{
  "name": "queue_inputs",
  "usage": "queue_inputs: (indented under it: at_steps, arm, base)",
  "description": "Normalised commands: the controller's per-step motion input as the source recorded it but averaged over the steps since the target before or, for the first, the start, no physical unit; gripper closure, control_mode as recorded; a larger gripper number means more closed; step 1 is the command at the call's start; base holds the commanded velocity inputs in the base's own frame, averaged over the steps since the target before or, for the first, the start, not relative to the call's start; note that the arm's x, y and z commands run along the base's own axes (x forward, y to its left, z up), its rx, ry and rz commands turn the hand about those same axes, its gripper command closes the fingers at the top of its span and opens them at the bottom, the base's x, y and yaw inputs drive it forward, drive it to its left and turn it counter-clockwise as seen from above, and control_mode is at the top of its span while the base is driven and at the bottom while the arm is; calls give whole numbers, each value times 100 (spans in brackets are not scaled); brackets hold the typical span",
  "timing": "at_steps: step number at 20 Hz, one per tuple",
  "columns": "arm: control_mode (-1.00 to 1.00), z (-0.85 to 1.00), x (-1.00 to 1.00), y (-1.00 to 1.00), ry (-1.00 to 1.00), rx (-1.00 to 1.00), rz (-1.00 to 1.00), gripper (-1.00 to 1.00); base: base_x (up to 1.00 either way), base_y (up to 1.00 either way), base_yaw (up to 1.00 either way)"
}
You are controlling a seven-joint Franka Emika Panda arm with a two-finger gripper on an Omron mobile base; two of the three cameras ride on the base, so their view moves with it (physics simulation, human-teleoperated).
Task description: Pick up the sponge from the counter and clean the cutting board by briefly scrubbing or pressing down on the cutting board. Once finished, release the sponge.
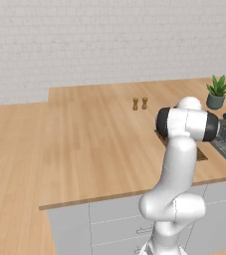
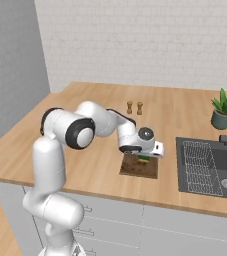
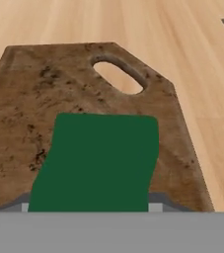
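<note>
The sponge (image 3: 96, 160) is filling the lower centre of my hand view, lying green side up on the cutting board (image 3: 34, 99). My gripper (image 2: 143, 157) is straddling it; I cannot tell whether I am clamping it. Two shakers (image 2: 134, 107) and a plant (image 2: 224, 110) are standing behind, with the sink (image 2: 210, 167) at right.

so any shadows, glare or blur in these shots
Hand view: sharp, sponge a flat green with no shading, board grain crisp. Right base view: even light, faint shadow under the gripper. Left base view: no glare, counter evenly lit.
</note>
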Motion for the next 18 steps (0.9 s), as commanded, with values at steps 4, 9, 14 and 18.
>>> queue_inputs:
  at_steps: [4, 9, 14, 18]
  arm:
    - [-100, -34, -100, 0, 0, -3, 0, 100]
    - [-100, -24, -84, 10, 0, -3, 0, 100]
    - [-100, -16, -14, 32, 0, -3, 0, 100]
    - [-100, -4, 28, 47, -2, -1, 0, 100]
  base:
    - [0, 0, 0]
    - [0, 0, 0]
    - [0, 0, 0]
    - [0, 0, 0]
